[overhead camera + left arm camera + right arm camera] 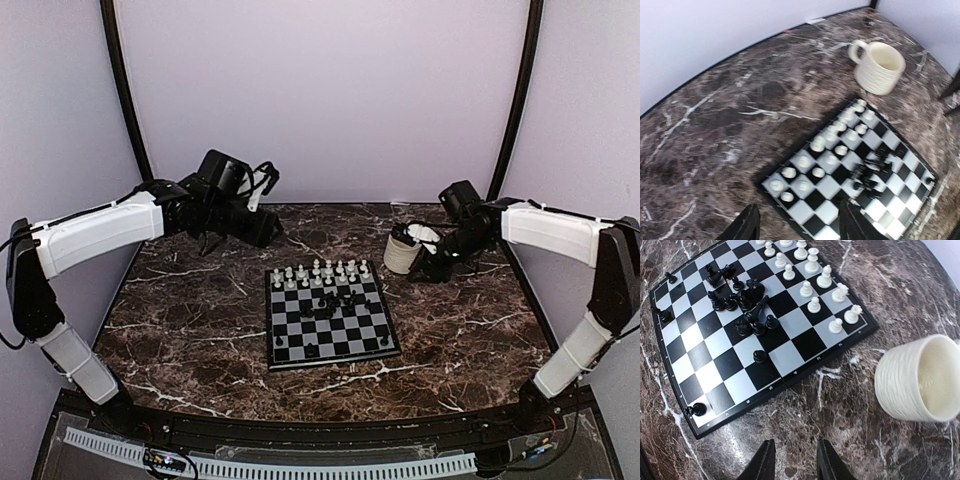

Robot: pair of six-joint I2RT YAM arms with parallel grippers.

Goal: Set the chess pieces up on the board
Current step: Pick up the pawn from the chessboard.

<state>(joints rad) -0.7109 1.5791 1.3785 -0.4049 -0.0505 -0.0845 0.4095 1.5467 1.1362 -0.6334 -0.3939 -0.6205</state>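
Black-and-grey board (790,357) lies beyond right pincer (795,449) (jaws seemingly apart).

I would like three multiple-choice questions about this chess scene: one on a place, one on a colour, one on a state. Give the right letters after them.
1. Where is the mug relative to the board?
A. on it
B. on the table beside it
C. at the table's near edge

2. Which pieces line one board edge in tidy rows?
A. black
B. white
C. both

3. What do the right fingers hold?
A. a pawn
B. the mug
C. nothing

Answers:
1. B, the mug stands on the marble just off a board corner.
2. B, the white pieces form rows while the black pieces bunch mid-board.
3. C, the gap between the fingers is empty.
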